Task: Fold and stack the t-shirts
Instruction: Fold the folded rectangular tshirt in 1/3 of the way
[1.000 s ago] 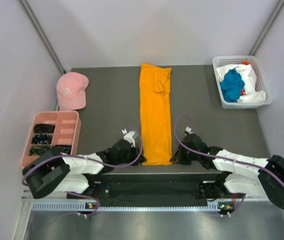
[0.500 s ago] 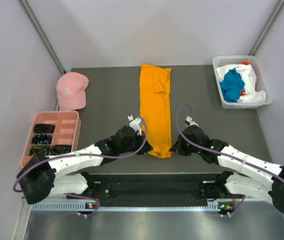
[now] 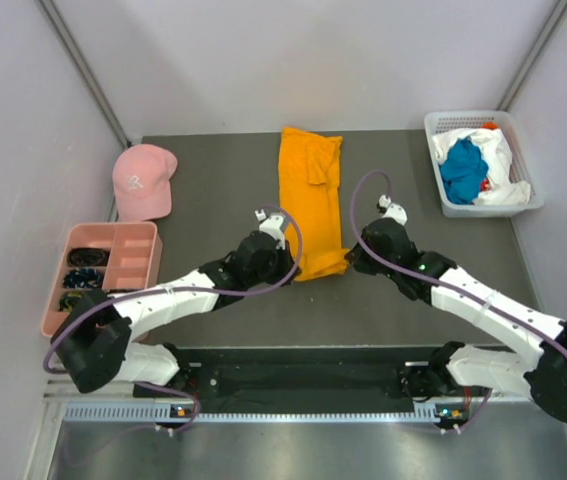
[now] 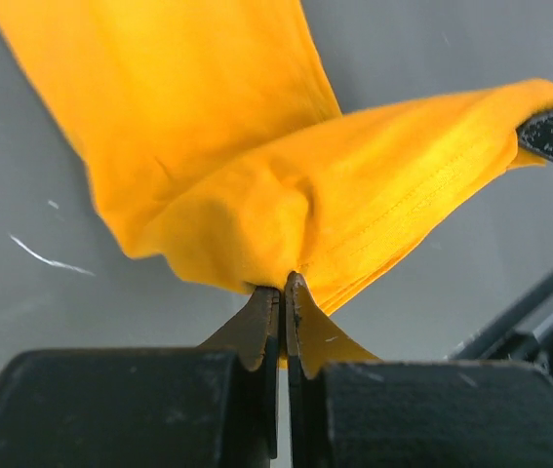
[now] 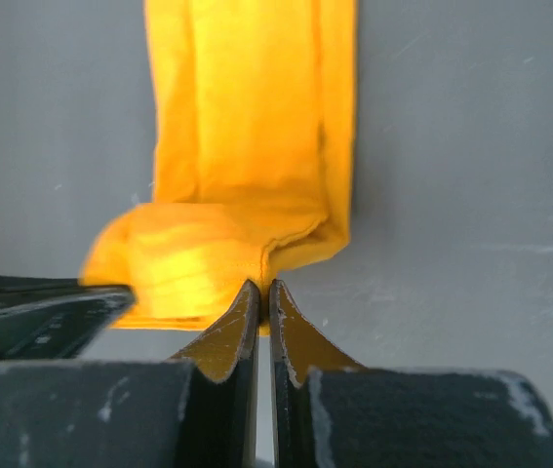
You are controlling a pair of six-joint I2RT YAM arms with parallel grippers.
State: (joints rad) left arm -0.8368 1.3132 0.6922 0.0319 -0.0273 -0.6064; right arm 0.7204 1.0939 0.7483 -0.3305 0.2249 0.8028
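Observation:
A bright orange-yellow t-shirt (image 3: 311, 190), folded into a long narrow strip, lies lengthwise down the middle of the dark table. Its near end is lifted and curled back over the strip. My left gripper (image 3: 291, 262) is shut on the near left corner of that end (image 4: 256, 234). My right gripper (image 3: 351, 256) is shut on the near right corner (image 5: 208, 258). Both hold the hem a little above the table. More t-shirts, a teal-blue one (image 3: 463, 170) and a white one (image 3: 498, 150), lie crumpled in a white basket (image 3: 441, 200) at the back right.
A pink baseball cap (image 3: 143, 180) sits at the back left. A pink divided tray (image 3: 148, 262) with small dark items stands by the left edge. Grey walls close in the table on three sides.
Both grippers have moved away from the near edge toward the back, carrying the orange-yellow t-shirt's near end up and over the strip, so the visible strip is shorter.

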